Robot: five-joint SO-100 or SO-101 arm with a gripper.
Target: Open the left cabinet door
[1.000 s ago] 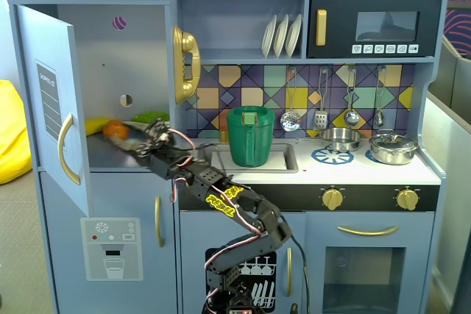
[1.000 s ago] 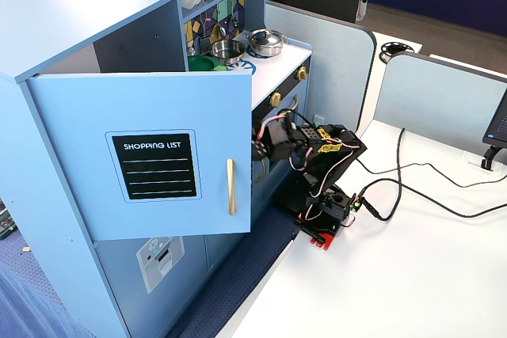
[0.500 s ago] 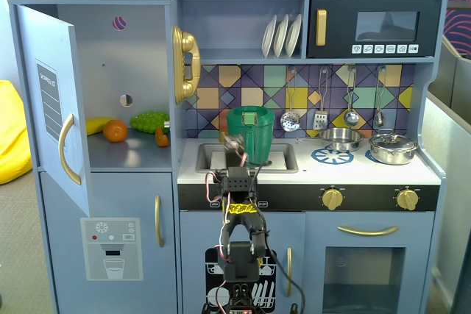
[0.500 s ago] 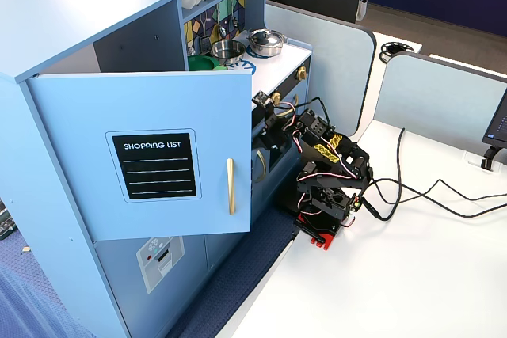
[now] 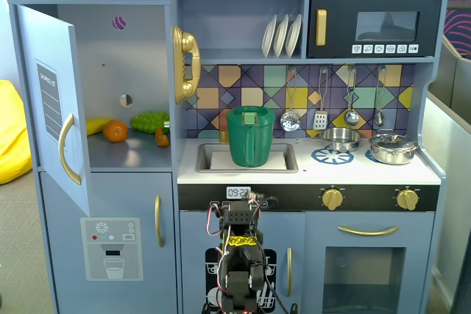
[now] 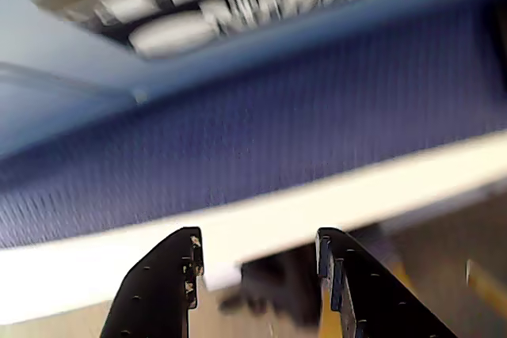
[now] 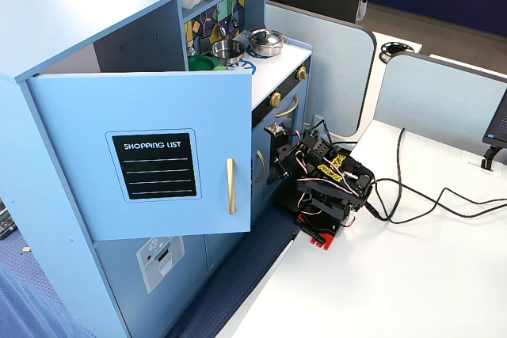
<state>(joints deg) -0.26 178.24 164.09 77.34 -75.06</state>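
The left cabinet door (image 5: pixel 51 101) stands swung wide open. Its gold handle (image 5: pixel 68 148) faces out to the left in this fixed view. In the other fixed view the door (image 7: pixel 214 108) shows its black "SHOPPING LIST" panel (image 7: pixel 154 165) and its handle (image 7: pixel 230 186). My arm (image 5: pixel 239 255) is folded low in front of the cabinet's lower middle, well away from the door; it also shows in the other fixed view (image 7: pixel 326 184). In the blurred wrist view my gripper (image 6: pixel 257 244) is open and empty, pointing at blue carpet and a white table edge.
Inside the open cabinet lie a banana (image 5: pixel 96 124), an orange (image 5: pixel 115 131) and green grapes (image 5: pixel 149 120). Below is the dispenser door (image 5: pixel 112 248). A green pitcher (image 5: pixel 250 136) stands in the sink. Cables (image 7: pixel 428 195) run over the white table (image 7: pixel 412 282).
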